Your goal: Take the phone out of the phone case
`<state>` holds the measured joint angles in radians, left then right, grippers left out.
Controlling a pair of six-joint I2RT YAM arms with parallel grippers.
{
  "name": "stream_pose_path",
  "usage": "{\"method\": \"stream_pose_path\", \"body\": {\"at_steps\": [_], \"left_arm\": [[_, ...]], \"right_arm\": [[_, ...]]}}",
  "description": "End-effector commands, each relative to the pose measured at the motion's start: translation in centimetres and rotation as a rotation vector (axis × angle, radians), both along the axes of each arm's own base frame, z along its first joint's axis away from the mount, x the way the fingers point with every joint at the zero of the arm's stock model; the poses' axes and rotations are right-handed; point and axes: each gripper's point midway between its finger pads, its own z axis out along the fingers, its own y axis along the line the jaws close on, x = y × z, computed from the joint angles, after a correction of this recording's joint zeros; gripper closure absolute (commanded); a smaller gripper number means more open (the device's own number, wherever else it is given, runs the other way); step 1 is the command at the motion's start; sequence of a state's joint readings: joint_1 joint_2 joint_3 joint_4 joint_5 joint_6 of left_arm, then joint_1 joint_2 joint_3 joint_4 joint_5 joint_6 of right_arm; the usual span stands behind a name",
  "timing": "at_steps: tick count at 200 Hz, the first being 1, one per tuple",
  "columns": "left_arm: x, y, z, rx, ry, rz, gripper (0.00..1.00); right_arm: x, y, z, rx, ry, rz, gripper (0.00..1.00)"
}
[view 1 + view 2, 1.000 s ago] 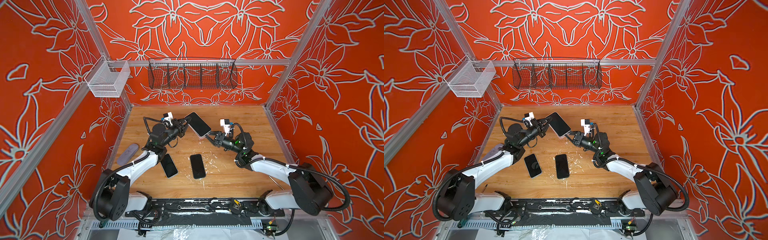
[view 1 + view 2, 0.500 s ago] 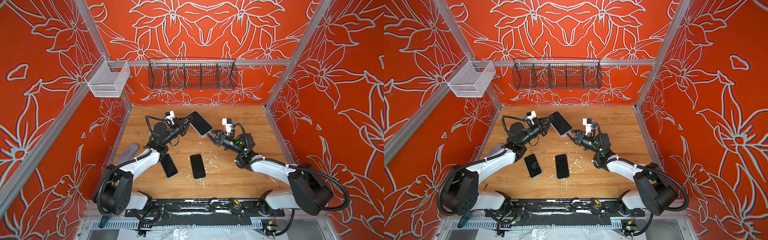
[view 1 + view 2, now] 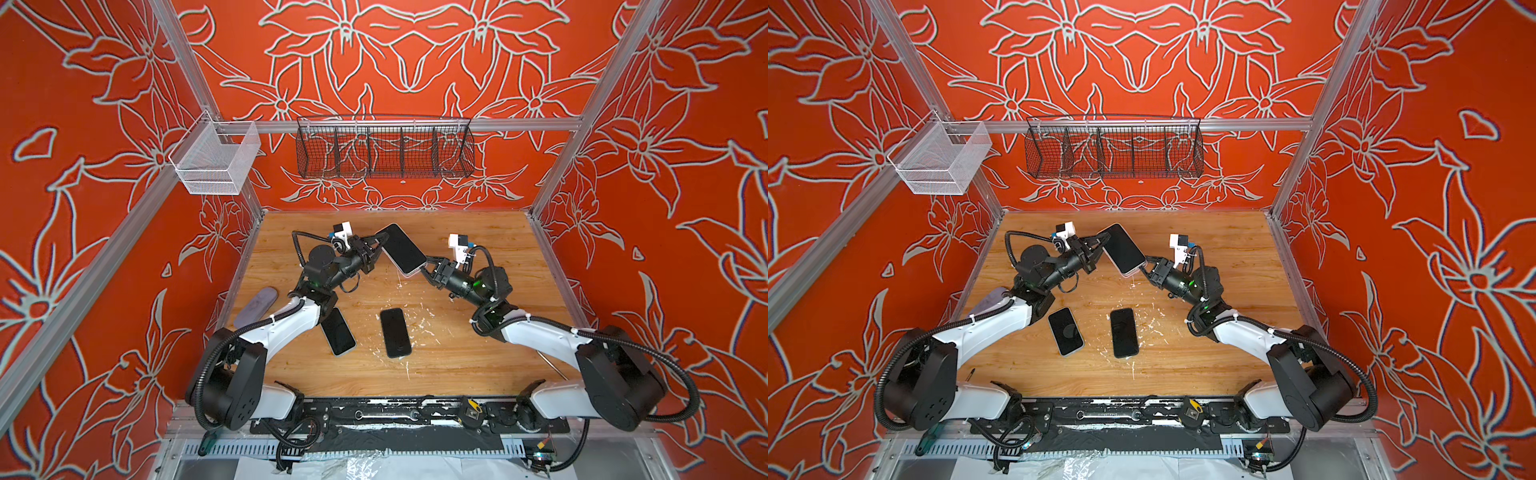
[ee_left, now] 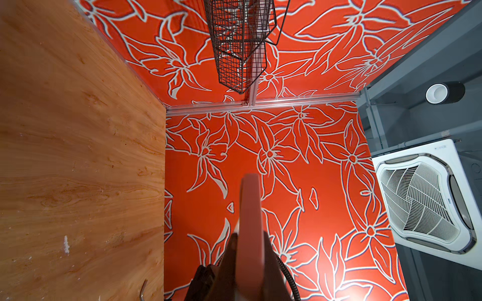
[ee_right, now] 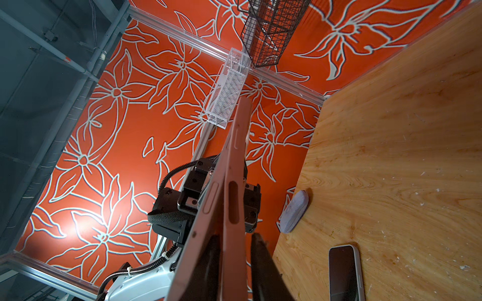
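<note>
- The phone (image 3: 401, 249) hangs in the air over the far half of the table (image 3: 478, 365), between the 2 arms. Its phone case (image 5: 234, 182) is already sprung off it at 1 end, and the right wrist view shows the 2 edges forking apart in a narrow V.
- The left gripper (image 3: 379, 249) is pressed together on the phone's long side, towards the end where case and phone sit tight. The left wrist view shows a pinkish edge wedged between its jaws.
- The right gripper (image 3: 426, 266) is at the opposite, nearer end. Its fingers (image 5: 212, 260) straddle the loose case edge, 1 apparently inside the fork and 1 outside. The jaws are narrow, but a sliver of gap shows at the outer finger, so they do not pinch yet.
- The step in hand looks like peeling the case off.
  - The right gripper should bite the case lip alone, never the phone's rim.
  - It should then roll the case away in an arc, working along the long side, while the left gripper acts as a fixed anchor.
  - A straight tug risks dragging the phone out of that thin edge grip.
- In both top views the dark screen faces up toward the camera. The long axis runs diagonally, from the far end near the left arm down to the near end at the right gripper.
</note>
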<state>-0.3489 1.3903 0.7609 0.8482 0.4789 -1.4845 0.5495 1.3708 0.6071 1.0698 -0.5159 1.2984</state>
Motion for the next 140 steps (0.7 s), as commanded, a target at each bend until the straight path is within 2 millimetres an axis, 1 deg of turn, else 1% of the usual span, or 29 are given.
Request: {"method": "stream_pose_path", "body": {"at_steps": [1, 15, 43, 69, 106, 123, 140], "left_arm": [[-0.1, -1.1, -0.4, 0.027, -0.016, -0.047, 1.0], [0.0, -1.2, -0.5, 0.032, -0.017, -0.047, 1.0], [0.3, -1.2, -0.6, 0.035, -0.017, -0.045, 0.92], [0.4, -1.4, -0.6, 0.038, -0.018, -0.049, 0.83], [0.3, -1.4, -0.8, 0.039, -0.017, -0.053, 0.74], [0.3, -1.4, -0.9, 0.04, -0.015, -0.05, 0.66], [0.2, -1.4, -0.9, 0.04, -0.015, -0.054, 0.61]], "right_arm": [[-0.6, -0.5, 4.0, 0.098, -0.109, 0.006, 0.79], [-0.7, -0.4, 4.0, 0.098, -0.109, 0.014, 0.81], [-0.6, -0.3, 3.9, 0.109, -0.097, 0.024, 0.85], [-0.5, -0.2, 3.9, 0.12, -0.088, 0.027, 0.89], [0.0, -0.2, 4.0, 0.145, -0.076, 0.02, 0.95], [0.2, -0.1, 4.1, 0.149, -0.077, 0.024, 0.97], [0.4, -0.1, 4.0, 0.158, -0.072, 0.017, 0.98]]}}
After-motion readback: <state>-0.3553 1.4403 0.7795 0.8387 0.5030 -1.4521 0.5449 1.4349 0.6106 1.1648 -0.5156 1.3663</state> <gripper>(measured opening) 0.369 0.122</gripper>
